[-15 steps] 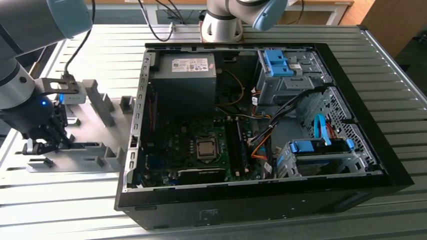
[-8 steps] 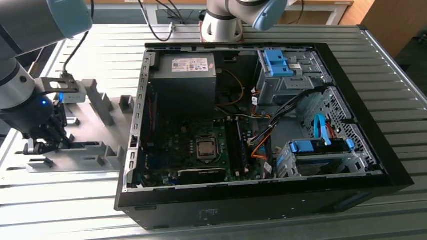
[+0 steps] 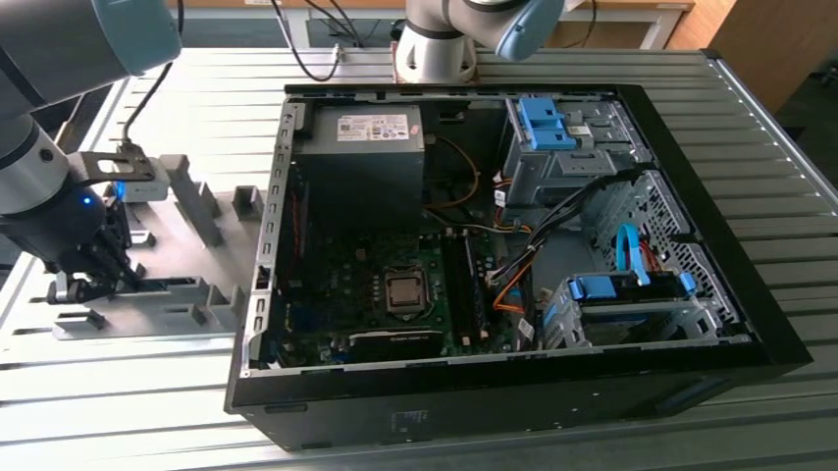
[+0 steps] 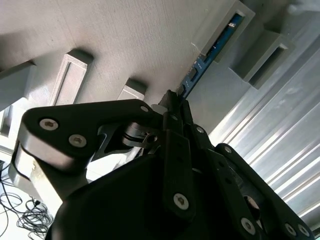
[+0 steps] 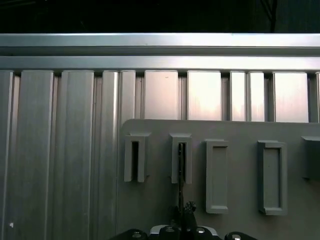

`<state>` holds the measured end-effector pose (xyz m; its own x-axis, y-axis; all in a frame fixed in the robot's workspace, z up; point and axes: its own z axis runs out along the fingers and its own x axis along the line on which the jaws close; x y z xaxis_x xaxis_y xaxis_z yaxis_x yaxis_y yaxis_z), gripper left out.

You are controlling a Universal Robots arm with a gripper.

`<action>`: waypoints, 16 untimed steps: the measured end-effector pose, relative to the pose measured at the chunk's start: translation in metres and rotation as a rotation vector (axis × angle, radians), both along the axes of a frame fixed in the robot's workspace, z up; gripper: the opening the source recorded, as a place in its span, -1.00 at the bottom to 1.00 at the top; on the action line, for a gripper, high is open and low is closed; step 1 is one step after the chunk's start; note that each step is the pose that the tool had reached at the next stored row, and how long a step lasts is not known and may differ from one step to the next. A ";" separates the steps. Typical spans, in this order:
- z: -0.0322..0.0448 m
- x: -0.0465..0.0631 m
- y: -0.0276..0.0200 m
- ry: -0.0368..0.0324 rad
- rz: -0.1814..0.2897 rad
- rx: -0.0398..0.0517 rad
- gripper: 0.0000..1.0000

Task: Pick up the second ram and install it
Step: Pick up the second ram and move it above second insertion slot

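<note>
A: Jaws — drawn in tight on the second ram [image 4: 202,62], pinching one end of the blue stick. Agreed?

B: Agreed, going by both wrist views. Far end down in the slot of a grey fixture block [image 4: 215,22], on the fixture plate [image 3: 164,250] at the exterior view's left, right beside the open computer case [image 3: 524,392].

A: Worried about anything?

B: Mostly a crooked lift. Held near one end only, so likely to tilt and bind against the slot walls — enough, perhaps, to drag the block or slip within the pinch.

A: Viewed edge-on in the first wrist view, though, looks square with the slot.

B: Fair, yet hard to judge the depth of bite from here. Too shallow, and liable to swing or drop onto the tabletop [image 3: 131,402] during the carry.

A: And beyond the fixture?

B: Tight quarters around the motherboard [image 3: 340,285]. Loose orange cables [image 3: 504,285] just beside the memory slots [image 3: 461,280], easy to snag. With any twist in the grip: a missed slot, uneven pressing, maybe bent contacts. Worth keeping slow and straight.
</note>
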<state>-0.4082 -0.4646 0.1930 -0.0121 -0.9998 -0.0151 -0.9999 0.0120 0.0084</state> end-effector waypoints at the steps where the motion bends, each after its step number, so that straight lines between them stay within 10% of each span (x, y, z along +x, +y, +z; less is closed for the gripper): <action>1: 0.0000 0.000 0.0000 0.0000 -0.014 0.0001 -0.72; 16: 0.0049 0.000 0.0000 0.0000 -0.024 0.0000 -0.72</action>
<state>-0.4083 -0.4646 0.1980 -0.0366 -0.9992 -0.0151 -0.9993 0.0364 0.0084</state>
